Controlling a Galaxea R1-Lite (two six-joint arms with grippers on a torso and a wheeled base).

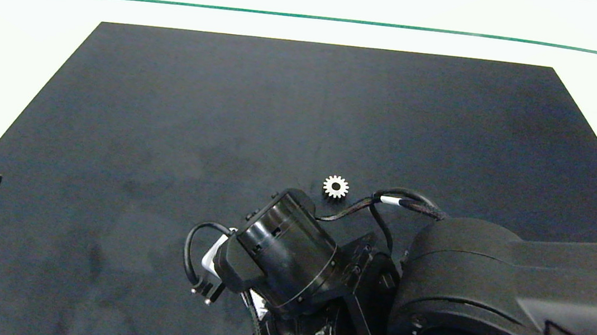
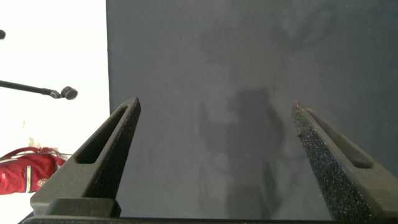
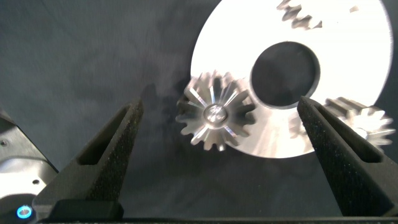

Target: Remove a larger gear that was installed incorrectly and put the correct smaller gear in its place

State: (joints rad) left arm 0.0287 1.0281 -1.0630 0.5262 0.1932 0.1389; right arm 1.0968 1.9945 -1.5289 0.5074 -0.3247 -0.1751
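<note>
1. Gears on the disc: three. One point(image 3: 216, 118) lies ahead of the right gripper point(image 3: 219, 104), in line with the gap between its fingers. One point(image 3: 364, 121) is partly hidden behind a fingertip. One point(image 3: 301, 14) sits farther ahead and is cut off by the frame.
2. Loose gears: one, the smaller gear point(image 1: 335, 186), beyond that gripper's wrist.
3. Bright round disc point(image 3: 348, 50): one, with one dark hole point(image 3: 284, 73).
4. Black mat point(image 1: 228, 97): one.

In the head view, the right arm point(image 1: 463, 298) is hiding its gripper and the disc point(image 3: 236, 81) from you; 1 gear is running off the wrist picture's edge.
</note>
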